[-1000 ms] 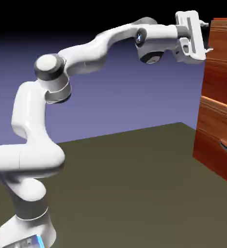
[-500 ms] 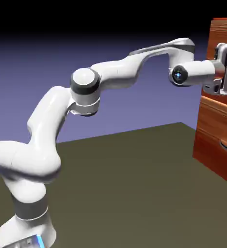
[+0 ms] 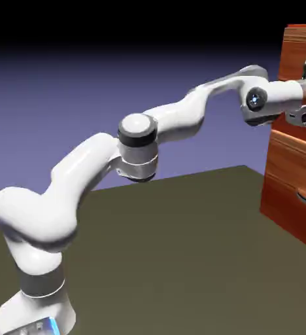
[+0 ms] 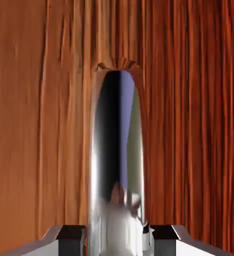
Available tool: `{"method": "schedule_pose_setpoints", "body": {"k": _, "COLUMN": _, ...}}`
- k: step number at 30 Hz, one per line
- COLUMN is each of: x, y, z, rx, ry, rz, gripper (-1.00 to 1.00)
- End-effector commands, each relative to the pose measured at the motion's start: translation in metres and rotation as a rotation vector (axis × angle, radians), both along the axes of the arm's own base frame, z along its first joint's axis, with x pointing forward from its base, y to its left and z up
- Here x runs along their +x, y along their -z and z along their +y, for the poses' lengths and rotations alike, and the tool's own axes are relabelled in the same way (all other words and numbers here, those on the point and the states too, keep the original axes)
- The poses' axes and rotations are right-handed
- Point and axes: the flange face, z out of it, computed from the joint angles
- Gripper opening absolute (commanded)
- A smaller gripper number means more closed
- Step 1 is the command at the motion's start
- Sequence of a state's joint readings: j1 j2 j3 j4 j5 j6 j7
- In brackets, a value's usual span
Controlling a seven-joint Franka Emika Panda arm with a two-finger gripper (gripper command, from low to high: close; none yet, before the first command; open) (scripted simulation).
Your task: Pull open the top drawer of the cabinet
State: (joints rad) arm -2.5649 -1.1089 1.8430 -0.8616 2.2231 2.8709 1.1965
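Gripper [image 4: 117, 241]: closed on the curved, shiny silver metal handle [image 4: 117, 120], one fingertip each side.
Top drawer, reddish-brown wood grain [image 4: 199, 120]: directly behind handle; apparently flush in glossy wooden cabinet [image 3: 293, 160].
Done: reach and grasp, by the look.
Left: whole outward pull.

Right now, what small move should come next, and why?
Probably a gentle pull straight back from the cabinet, keeping the grip: in the hand view the silver handle runs between the fingertips, which look closed on it from both sides, and the drawer front fills the view behind.
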Motion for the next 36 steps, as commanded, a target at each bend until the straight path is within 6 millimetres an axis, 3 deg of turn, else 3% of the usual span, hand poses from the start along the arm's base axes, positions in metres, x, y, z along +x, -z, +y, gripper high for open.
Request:
{"method": "schedule_pose_setpoints", "body": {"k": 1, "x": -0.004, "y": 0.000, "z": 0.000, "rx": 0.000, "ry": -0.001, "rz": 0.001, "gripper": -1.00}}
{"method": "schedule_pose_setpoints", "body": {"k": 14, "x": -0.073, "y": 0.000, "z": 0.000, "rx": 0.001, "ry": 0.000, "rz": 0.000, "gripper": -1.00}}
{"method": "schedule_pose_setpoints", "body": {"k": 32, "x": -0.222, "y": 0.000, "z": 0.000, "rx": -0.001, "ry": -0.002, "rz": 0.002, "gripper": -1.00}}
{"method": "schedule_pose_setpoints", "body": {"k": 33, "x": -0.222, "y": 0.000, "z": 0.000, "rx": -0.001, "ry": -0.002, "rz": 0.002, "gripper": -1.00}}
{"method": "schedule_pose_setpoints", "body": {"k": 34, "x": -0.222, "y": 0.000, "z": 0.000, "rx": -0.001, "ry": -0.002, "rz": 0.002, "gripper": 1.00}}
{"method": "schedule_pose_setpoints", "body": {"k": 36, "x": -0.231, "y": 0.000, "z": 0.000, "rx": -0.003, "ry": -0.001, "rz": 0.002, "gripper": 1.00}}
